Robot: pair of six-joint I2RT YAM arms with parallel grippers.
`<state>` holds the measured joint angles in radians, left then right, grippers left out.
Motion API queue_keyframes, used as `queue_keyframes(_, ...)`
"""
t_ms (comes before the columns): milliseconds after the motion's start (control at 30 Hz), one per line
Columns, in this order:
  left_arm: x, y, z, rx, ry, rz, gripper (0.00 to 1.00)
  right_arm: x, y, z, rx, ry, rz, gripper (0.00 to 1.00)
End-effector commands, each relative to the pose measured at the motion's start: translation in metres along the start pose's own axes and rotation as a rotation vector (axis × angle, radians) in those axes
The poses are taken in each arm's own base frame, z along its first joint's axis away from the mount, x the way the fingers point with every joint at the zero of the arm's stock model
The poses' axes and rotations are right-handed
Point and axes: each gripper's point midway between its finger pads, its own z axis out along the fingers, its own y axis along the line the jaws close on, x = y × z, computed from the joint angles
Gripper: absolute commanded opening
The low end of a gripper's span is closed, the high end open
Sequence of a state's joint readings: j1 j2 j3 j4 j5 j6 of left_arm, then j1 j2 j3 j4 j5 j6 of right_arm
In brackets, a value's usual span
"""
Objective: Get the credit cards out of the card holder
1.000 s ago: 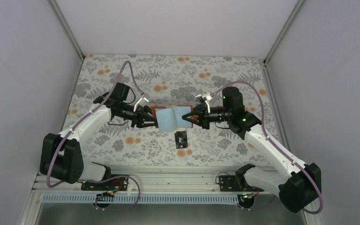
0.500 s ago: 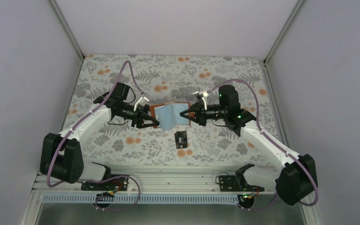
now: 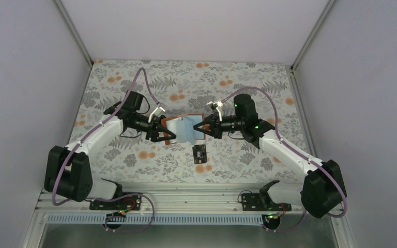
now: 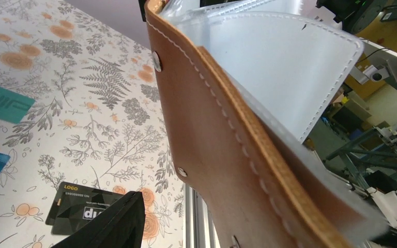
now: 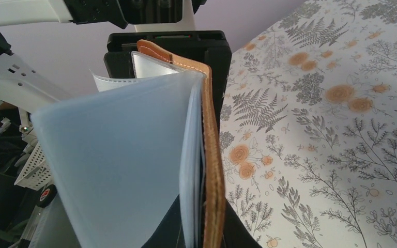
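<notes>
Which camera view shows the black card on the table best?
The left wrist view: the black card lies close and large, its white and yellow print visible, though a finger of the left gripper hides one corner. The top view shows the whole card, but very small. The right wrist view does not show it.

"LOGO" on black card (image 4: 85,204), "VIP" on teal-green card (image 4: 2,102)
</notes>
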<state>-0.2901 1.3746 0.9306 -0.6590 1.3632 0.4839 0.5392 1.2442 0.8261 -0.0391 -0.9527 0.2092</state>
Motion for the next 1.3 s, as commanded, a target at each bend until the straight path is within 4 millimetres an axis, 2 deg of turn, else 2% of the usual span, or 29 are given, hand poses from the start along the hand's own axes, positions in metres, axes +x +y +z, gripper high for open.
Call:
queue_keyframes(0,-0.001,0.002,0.001,0.006,-0.006,0.024,0.57,-0.015,0.012,0.003,-0.025,-0.026,-0.060,0.05)
queue_keyframes(167,-0.001,0.002,0.001,0.008,-0.006,0.023,0.62,-0.015,0.008,0.008,-0.020,-0.020,-0.049,0.05)
queue_keyframes(367,0.000,0.000,0.001,0.010,-0.006,0.029,0.84,-0.019,-0.016,0.008,0.119,-0.025,0.015,0.04)
queue_keyframes(533,-0.001,0.000,0.001,0.007,-0.005,0.031,0.93,-0.015,-0.017,0.010,0.105,-0.014,0.043,0.04)
queue_keyframes(600,-0.001,0.000,0.001,0.009,-0.006,0.033,0.92,-0.015,-0.016,0.010,0.101,-0.014,0.038,0.04)
queue_keyframes(667,-0.002,-0.004,0.000,0.026,-0.012,0.042,0.83,-0.015,-0.013,0.010,0.088,-0.014,0.030,0.04)
queue_keyframes(900,-0.008,-0.026,-0.002,0.108,-0.054,0.104,0.29,-0.013,-0.008,0.009,0.062,-0.014,0.007,0.04)
queue_keyframes(967,-0.010,-0.029,-0.003,0.121,-0.061,0.113,0.16,-0.011,-0.009,0.011,0.052,-0.010,0.009,0.04)
queue_keyframes(1067,-0.013,-0.035,-0.004,0.139,-0.075,0.127,0.09,-0.009,-0.016,0.014,0.062,0.000,0.023,0.04)
queue_keyframes(1133,-0.014,-0.036,-0.004,0.141,-0.078,0.136,0.03,-0.009,-0.014,0.018,0.025,0.003,0.030,0.04)
queue_keyframes(1200,-0.016,-0.039,-0.005,0.153,-0.088,0.142,0.02,-0.009,-0.012,0.022,-0.016,0.005,0.030,0.04)
queue_keyframes(1267,-0.019,-0.042,-0.006,0.166,-0.101,0.151,0.03,-0.006,-0.019,0.030,-0.021,0.021,0.053,0.04)
